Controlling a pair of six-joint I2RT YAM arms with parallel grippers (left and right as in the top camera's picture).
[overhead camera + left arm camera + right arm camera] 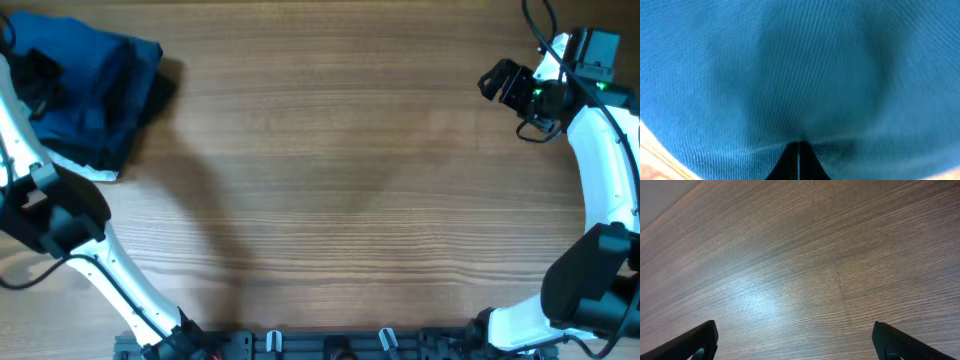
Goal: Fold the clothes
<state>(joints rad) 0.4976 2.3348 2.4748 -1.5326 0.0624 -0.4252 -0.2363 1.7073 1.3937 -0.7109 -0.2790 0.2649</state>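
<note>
The mid-blue T-shirt lies bunched on top of a pile at the table's far left corner. My left gripper is moving over it, well above the table. In the left wrist view the blue fabric fills the frame, and the left gripper's fingers are closed together with creases in the cloth running to their tips. My right gripper hangs over bare wood at the far right. Its fingers are wide apart and empty.
Darker navy and black garments lie under and beside the blue shirt. A small whitish cloth pokes out at the pile's near edge. The wooden table spans the view. The arm bases stand along the front edge.
</note>
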